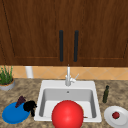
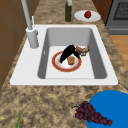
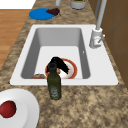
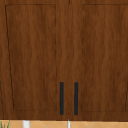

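Front view: 1 left hand (image 1: 30,106), fingers curled on nothing, in front of 1 blue plate (image 1: 13,115) beside 1 grape bunch (image 1: 20,100); 1 red ball (image 1: 67,114) before sink (image 1: 45,86). Left side view: 1 hand (image 2: 68,53) in sink over 1 red-rimmed plate (image 2: 56,65) w/ 1 bun (image 2: 71,60); grip can't tell. Right side view: 1 bottle (image 3: 54,83), 1 white plate (image 3: 28,105) w/ 1 apple (image 3: 7,109). Upper view: 2 cabinet handles (image 4: 61,98)

You had nothing to read here: no legible text, label, brand, number or sign showed on anything. The dark green bottle (image 3: 54,83) on the bench (image 3: 87,105) carried no legible label, and the cabinet doors (image 4: 32,57) were plain wood with no lettering. The blue plate (image 1: 13,113) and the white plate (image 1: 111,121) were unmarked as well.
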### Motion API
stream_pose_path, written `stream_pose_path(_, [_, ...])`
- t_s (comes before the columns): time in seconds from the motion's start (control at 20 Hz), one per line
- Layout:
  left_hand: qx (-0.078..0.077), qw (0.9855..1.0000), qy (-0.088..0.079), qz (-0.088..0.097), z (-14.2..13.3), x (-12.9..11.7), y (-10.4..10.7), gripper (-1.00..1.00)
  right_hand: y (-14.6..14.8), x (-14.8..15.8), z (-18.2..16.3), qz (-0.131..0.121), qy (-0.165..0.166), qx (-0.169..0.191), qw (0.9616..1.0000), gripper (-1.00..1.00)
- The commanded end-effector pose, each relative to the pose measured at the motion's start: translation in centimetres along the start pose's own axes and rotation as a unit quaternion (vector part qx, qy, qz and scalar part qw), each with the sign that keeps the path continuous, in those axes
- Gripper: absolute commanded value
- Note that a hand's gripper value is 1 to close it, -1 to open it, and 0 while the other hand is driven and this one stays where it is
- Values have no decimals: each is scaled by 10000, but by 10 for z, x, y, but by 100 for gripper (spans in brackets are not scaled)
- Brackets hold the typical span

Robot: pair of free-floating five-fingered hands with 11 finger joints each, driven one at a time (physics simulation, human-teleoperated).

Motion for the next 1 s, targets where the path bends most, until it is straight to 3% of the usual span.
stream_pose_path(0.0, [0,10000,0,0,0,0,0,0,1,4,-18,-200,186,245,9993,-100])
stream_pose_path(0.05, [0,10000,0,0,0,0,0,0,-1,8,-21,-212,207,371,9989,-100])
stream_pose_path(0.1, [0,10000,0,0,0,0,0,0,-2,10,-21,-213,223,414,9987,100])
stream_pose_path(0.2, [0,10000,0,0,0,0,0,0,-8,11,-18,-119,295,326,9990,100])
stream_pose_path(0.45, [0,10000,0,0,0,0,0,0,-18,10,-28,-55,388,-443,9982,100])
stream_pose_path(0.65, [0,10000,0,0,0,0,0,0,-22,8,-27,85,246,-785,9966,100])
stream_pose_path(0.95, [0,10000,0,0,0,0,0,0,-47,-2,-9,-338,155,-821,9959,100])
